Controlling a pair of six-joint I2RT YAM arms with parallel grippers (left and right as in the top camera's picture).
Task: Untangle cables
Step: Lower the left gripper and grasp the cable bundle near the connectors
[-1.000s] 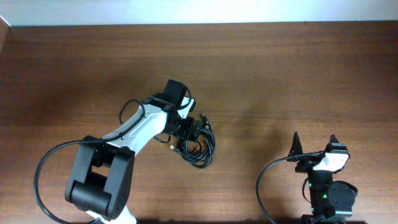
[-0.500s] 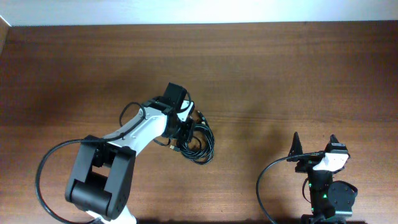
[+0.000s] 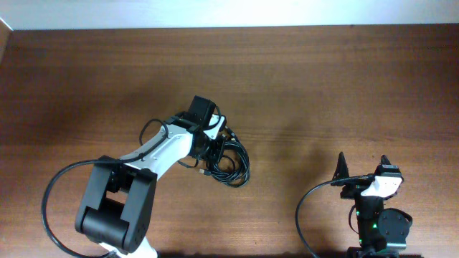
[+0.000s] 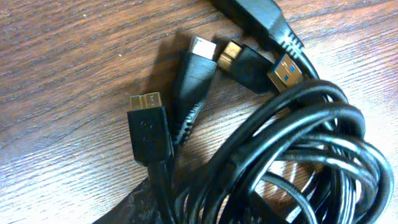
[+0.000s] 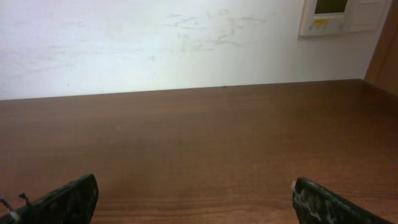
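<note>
Thin black cables (image 3: 233, 168), tangled in one loose coil on table (image 3: 323, 86), plugs (image 4: 149, 127) splayed together

Coil of cables (image 4: 292, 155) cut off at the left wrist view's bottom edge (left pincer (image 3: 217, 145) fingers hidden overhead)

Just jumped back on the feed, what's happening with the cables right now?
The left end effector is down on the coiled bundle of cables near the middle of the table; whether it has a grip on them cannot be told. Its wrist camera shows the cords looped together, with several plugs lying beside the coil, so nothing is separated yet. The right end effector sits open on the right side, away from the cables.
</note>
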